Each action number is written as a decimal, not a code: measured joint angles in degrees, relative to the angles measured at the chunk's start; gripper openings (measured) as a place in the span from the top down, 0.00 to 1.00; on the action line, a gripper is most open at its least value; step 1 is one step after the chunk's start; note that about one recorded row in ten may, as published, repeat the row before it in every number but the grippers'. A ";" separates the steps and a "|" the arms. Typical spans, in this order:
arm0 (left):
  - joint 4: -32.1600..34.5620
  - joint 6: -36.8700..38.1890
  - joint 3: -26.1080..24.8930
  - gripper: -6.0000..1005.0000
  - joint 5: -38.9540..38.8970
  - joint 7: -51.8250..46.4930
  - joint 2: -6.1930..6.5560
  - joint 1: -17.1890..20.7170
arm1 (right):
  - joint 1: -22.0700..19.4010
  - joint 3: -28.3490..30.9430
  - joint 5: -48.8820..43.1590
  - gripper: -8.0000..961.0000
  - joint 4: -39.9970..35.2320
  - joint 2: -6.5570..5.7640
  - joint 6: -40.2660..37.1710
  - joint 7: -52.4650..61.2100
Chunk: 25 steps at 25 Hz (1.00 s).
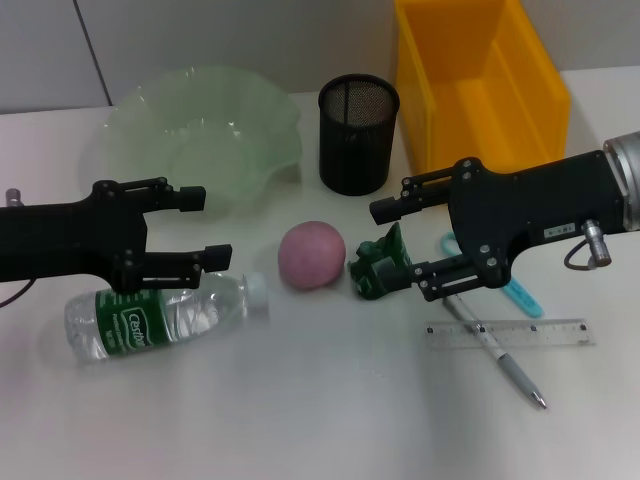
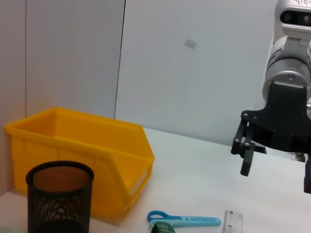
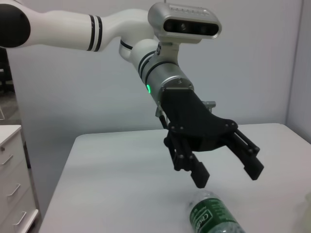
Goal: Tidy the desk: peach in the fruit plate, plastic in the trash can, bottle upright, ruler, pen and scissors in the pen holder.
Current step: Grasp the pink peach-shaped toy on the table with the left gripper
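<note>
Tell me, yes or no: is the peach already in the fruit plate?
No, in the head view the peach lies on the desk, in front of the fruit plate and apart from it.

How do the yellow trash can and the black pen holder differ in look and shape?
The trash can is bright yellow, while the pen holder is black. The trash can is a rectangular bin with solid plastic walls; the pen holder is a round cup of wire mesh. The trash can is clearly larger than the pen holder. Both stand upright on the desk, open at the top, side by side at its far edge.
</note>
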 joint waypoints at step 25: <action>-2.29 -5.23 0.09 0.18 4.12 -2.04 -1.52 -2.36 | -2.35 5.57 12.41 0.28 -0.95 -0.45 0.71 1.65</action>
